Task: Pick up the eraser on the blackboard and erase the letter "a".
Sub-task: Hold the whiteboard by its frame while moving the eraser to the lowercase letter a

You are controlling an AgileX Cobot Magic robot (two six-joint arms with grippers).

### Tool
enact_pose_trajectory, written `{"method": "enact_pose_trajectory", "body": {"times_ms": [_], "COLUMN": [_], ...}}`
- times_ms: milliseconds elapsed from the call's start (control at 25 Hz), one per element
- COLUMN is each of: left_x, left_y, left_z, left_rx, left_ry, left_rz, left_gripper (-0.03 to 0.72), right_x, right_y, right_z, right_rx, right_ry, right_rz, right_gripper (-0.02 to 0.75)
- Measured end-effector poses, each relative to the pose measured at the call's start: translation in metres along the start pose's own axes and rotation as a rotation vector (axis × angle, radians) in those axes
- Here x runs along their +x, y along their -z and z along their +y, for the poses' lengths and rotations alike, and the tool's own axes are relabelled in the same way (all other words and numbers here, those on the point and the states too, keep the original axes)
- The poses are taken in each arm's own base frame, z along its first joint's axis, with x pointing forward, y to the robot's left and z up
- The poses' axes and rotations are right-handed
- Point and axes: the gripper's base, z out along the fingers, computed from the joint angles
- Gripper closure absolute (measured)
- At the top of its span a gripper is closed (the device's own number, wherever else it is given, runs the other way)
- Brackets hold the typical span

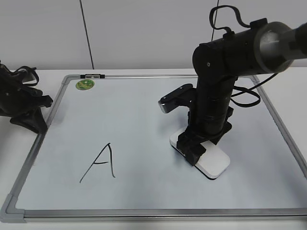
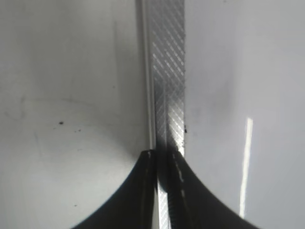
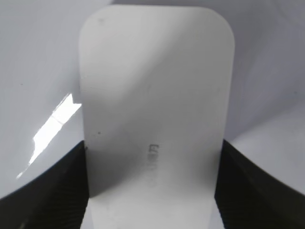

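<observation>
The white eraser (image 1: pixel 214 163) lies flat on the blackboard (image 1: pixel 144 110), right of the middle. My right gripper (image 1: pixel 194 149) reaches down over it. In the right wrist view its jaws (image 3: pixel 152 152) press both long sides of the eraser (image 3: pixel 155 86), which shows faint grey lettering. The small letter "a" is not visible; the arm and eraser cover part of the board. My left gripper (image 1: pixel 34 122) is shut and empty at the board's left edge; in the left wrist view its tips (image 2: pixel 164 155) sit over the metal frame (image 2: pixel 167 71).
A large capital "A" (image 1: pixel 100 163) is drawn in black at the board's lower left. A round green sticker (image 1: pixel 85 85) sits in the top left corner. Grey plastic corner (image 1: pixel 12 211) at front left. White table surrounds the board.
</observation>
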Motion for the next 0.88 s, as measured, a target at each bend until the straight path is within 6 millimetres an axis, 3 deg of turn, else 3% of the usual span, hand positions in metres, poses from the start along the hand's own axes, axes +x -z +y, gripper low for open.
{"method": "enact_pose_trajectory", "body": {"times_ms": [640, 880], "left_x": [0.000, 0.000], "left_y": [0.000, 0.000], "left_z": [0.000, 0.000], "left_rx": [-0.005, -0.005], "left_ry": [-0.004, -0.004], "left_rz": [-0.001, -0.001], "left_gripper": [0.655, 0.655], "right_x": [0.002, 0.006], "right_y": [0.000, 0.000], "right_z": [-0.005, -0.017], "right_rx": [0.046, 0.031], "right_ry": [-0.063, -0.131], "right_rz": [0.015, 0.019], "right_gripper": [0.197, 0.197]}}
